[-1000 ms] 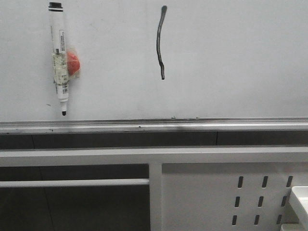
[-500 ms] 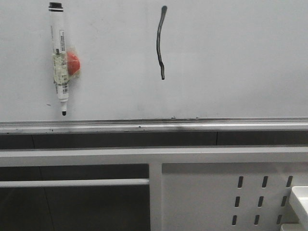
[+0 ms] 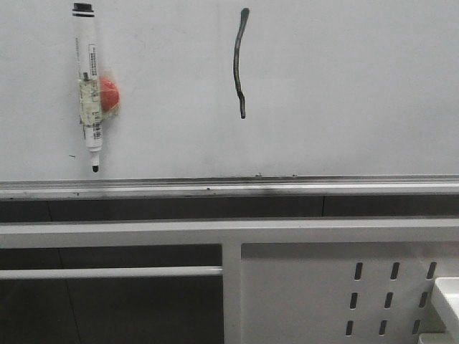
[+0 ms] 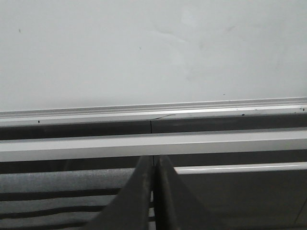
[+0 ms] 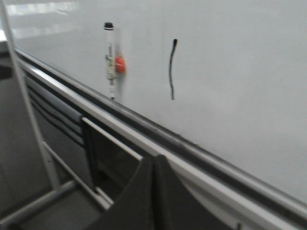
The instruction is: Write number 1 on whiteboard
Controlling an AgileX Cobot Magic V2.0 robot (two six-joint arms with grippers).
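Observation:
The number 1 is a thin wavy black stroke on the upper middle of the whiteboard; it also shows in the right wrist view. A white marker pen with a black cap and a red blob hangs on the board's left, also in the right wrist view. My left gripper is shut and empty below the board's silver ledge. My right gripper is shut and empty, away from the board, below its ledge. Neither gripper shows in the front view.
A white metal frame panel with slotted holes and a white crossbar stand below the ledge. A white block sits at the lower right. A white stand post shows in the right wrist view.

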